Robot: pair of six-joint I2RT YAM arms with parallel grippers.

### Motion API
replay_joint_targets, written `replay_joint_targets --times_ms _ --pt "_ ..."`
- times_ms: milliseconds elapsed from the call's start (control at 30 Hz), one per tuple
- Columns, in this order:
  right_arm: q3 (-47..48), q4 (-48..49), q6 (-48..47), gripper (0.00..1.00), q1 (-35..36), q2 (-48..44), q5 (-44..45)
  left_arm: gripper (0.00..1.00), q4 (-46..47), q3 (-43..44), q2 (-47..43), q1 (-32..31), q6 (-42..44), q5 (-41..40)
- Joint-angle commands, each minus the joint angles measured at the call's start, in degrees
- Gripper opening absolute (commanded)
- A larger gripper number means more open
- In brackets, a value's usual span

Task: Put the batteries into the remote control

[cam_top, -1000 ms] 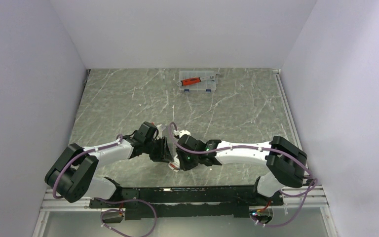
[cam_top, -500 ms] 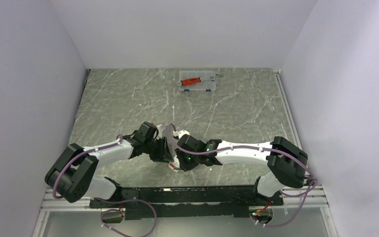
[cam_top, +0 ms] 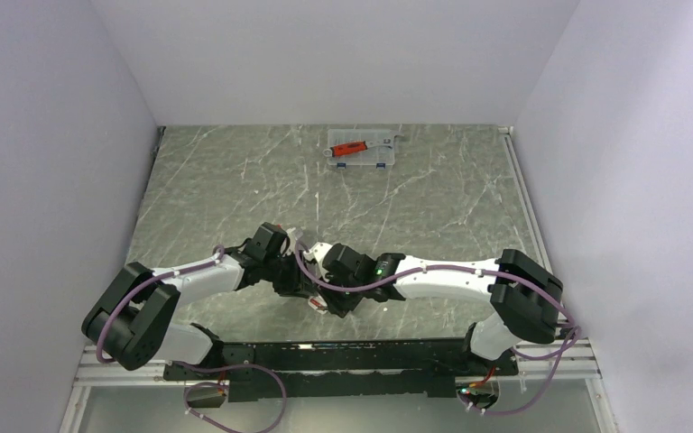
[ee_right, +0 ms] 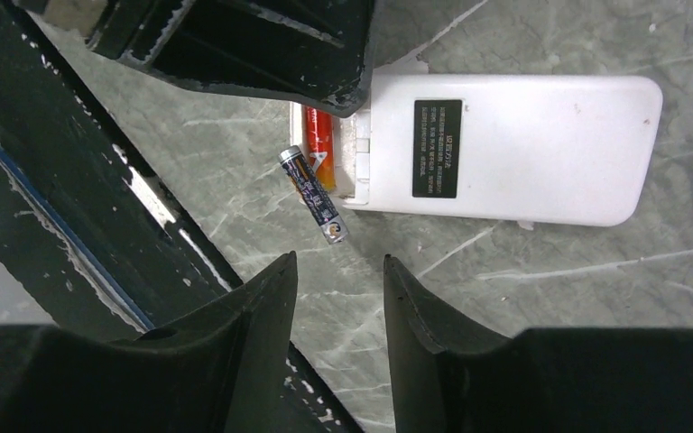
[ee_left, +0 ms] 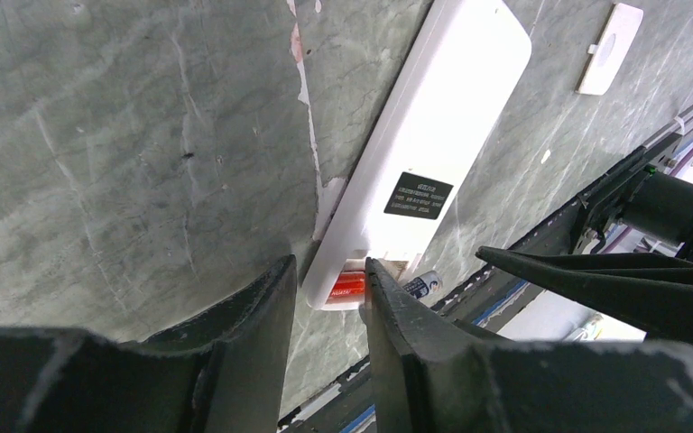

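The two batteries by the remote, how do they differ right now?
The seated battery lies in the remote control's open compartment; the loose battery lies across its edge, one end sticking out. The seated battery shows red-orange; the loose battery looks dark with silver ends. Both are thin cylinders.

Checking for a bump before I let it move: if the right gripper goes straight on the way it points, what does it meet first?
Most likely the loose battery just ahead of the open right gripper, resting across the edge of the remote control's open end. Depth is unclear.
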Motion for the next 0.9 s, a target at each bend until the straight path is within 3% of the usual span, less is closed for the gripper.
replay_joint_targets --times_ms 0,867 --pt "2.41 1.76 -6.66 0.43 -0.24 -1.02 -1.91 0.4 -0.17 0.94 -1.69 -0.1 -0.01 1.58" --pt "-1.05 10.11 -14.29 0.43 -0.23 1.91 -2.88 0.44 -2.89 1.15 -2.92 -0.09 0.56 2.27"
